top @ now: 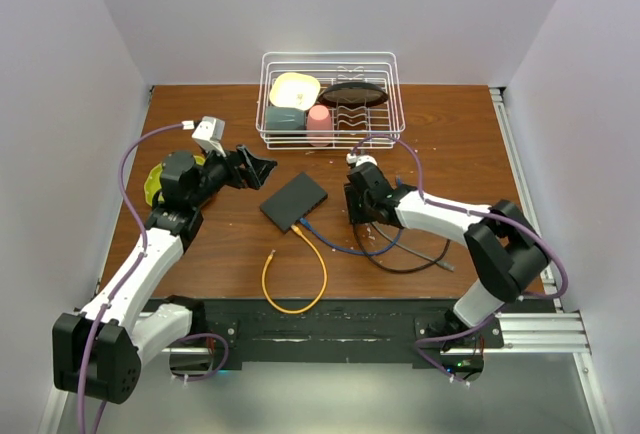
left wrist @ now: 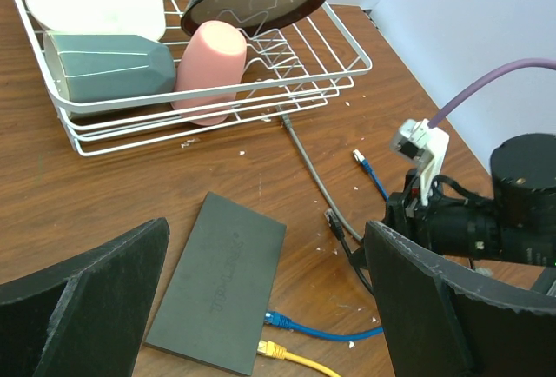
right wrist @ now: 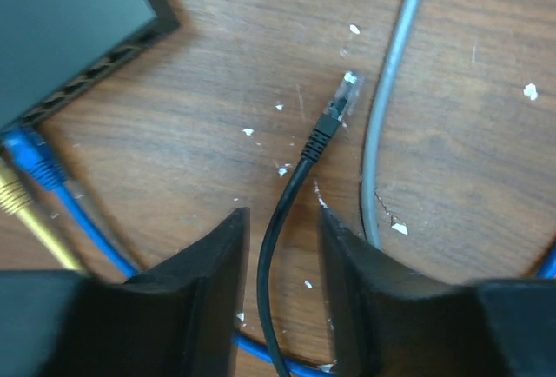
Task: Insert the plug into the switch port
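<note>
The flat dark grey switch (top: 294,201) lies mid-table, with a blue cable (top: 330,242) and a yellow cable (top: 295,274) plugged into its near edge. In the right wrist view its row of ports (right wrist: 95,77) shows at upper left. A loose black cable ends in a plug (right wrist: 345,97) that lies on the wood, also seen in the left wrist view (left wrist: 334,221). My right gripper (right wrist: 282,251) is open and low, its fingers (right wrist: 204,277) straddling the black cable behind the plug without touching it. My left gripper (top: 262,169) is wide open and empty, above the switch's left side (left wrist: 221,281).
A white wire dish rack (top: 330,139) at the back holds a pale bowl, a grey-green cup, a pink cup (left wrist: 208,69) and a dark plate. A grey cable (left wrist: 308,168) runs from the rack past the black plug. A yellow object (top: 152,186) lies under the left arm.
</note>
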Motion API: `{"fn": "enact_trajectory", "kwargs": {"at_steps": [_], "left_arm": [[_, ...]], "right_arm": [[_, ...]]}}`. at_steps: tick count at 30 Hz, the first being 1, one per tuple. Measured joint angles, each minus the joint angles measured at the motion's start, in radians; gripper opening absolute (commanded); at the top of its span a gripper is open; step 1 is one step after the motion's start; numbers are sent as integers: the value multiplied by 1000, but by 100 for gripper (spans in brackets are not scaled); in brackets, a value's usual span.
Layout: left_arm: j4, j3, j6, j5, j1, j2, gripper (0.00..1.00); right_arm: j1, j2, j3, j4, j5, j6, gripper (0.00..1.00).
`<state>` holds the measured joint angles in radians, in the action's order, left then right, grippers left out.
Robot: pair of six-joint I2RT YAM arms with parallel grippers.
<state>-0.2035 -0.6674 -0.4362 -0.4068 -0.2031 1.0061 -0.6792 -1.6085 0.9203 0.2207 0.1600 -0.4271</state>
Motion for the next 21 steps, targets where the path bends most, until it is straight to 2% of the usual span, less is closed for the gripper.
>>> {"fn": "enact_trajectory", "kwargs": {"at_steps": [2, 7, 8, 11, 12, 18, 21], "left_arm": [[-3, 0, 0, -2, 0, 2, 100], [-8, 0, -1, -3, 0, 5, 100], [-9, 0, -1, -3, 0, 5, 100], [-10, 0, 0, -3, 0, 5, 100], [-10, 0, 0, -3, 0, 5, 100], [-16, 0, -2, -4, 0, 11, 99], [-19, 0, -16, -8, 0, 35, 98]], "right_arm": [[-16, -18, 1, 6, 31, -4, 26], [-51, -56, 1, 13, 83, -11, 20], [-58, -65, 2, 13, 88, -11, 14], [-69, -82, 10, 11, 108, -11, 6], [-72, -85, 12, 10, 111, -10, 0], [-73, -71, 3, -2, 106, -3, 0], [-76, -5, -37, -22, 83, 5, 0]]}}
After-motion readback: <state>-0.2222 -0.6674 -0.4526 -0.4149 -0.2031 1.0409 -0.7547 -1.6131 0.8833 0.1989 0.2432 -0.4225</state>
